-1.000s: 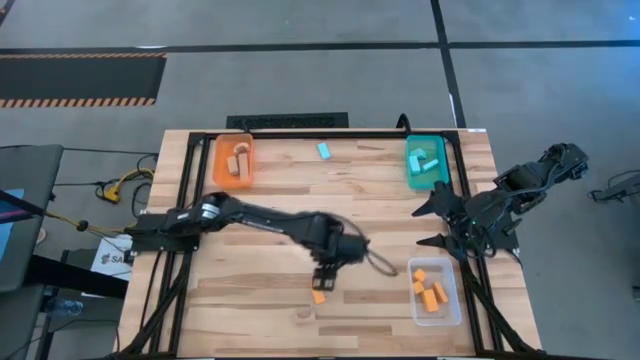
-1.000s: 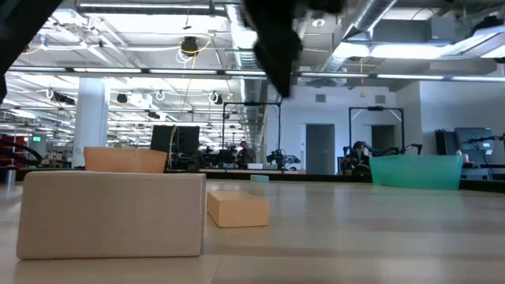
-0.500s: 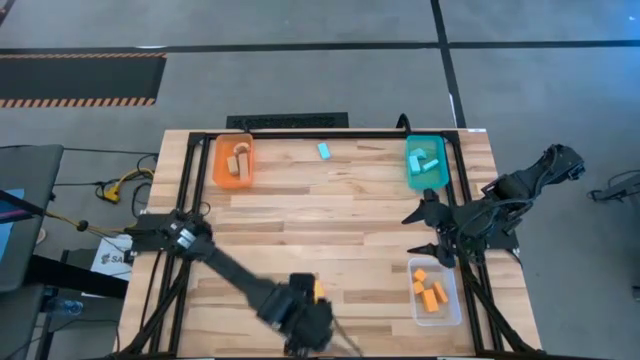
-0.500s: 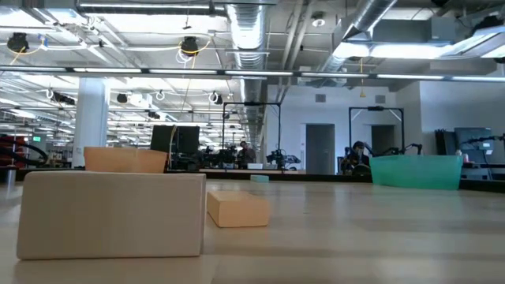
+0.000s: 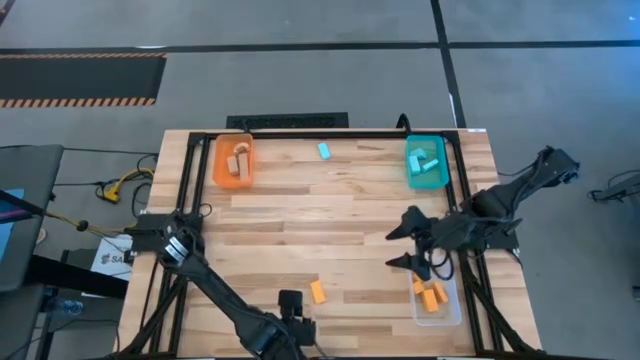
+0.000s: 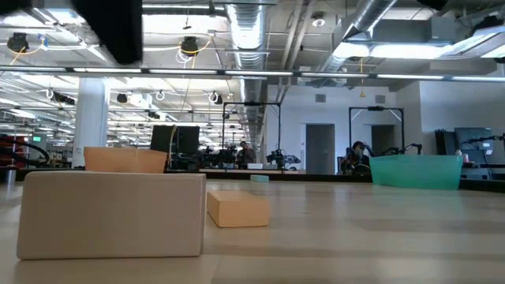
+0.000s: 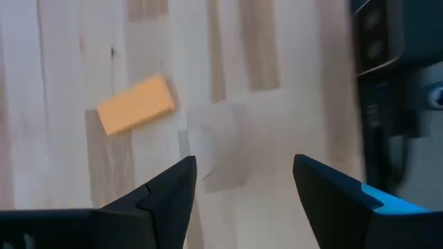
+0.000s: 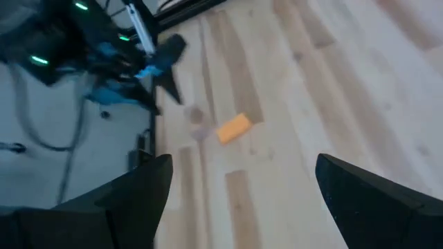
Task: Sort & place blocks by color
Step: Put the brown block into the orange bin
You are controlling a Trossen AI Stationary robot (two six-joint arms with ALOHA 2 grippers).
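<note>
Sorting is nearly done: trays hold most blocks, but an orange block, a pale wood block and a light blue block wait on the table, and the left gripper and the right gripper are both spread, holding nothing.

The pale wood block looks blurry under the left arm's fingers. From above, the picture's bottom edge cuts off the left gripper.

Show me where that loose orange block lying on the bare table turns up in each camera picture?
High view: orange block near the table's front edge, left of the clear tray.
Low view: centre-left, behind a pale wood block.
Left wrist view: upper left.
Right wrist view: centre.
Shared landmark: the pale wood block beside it.
</note>
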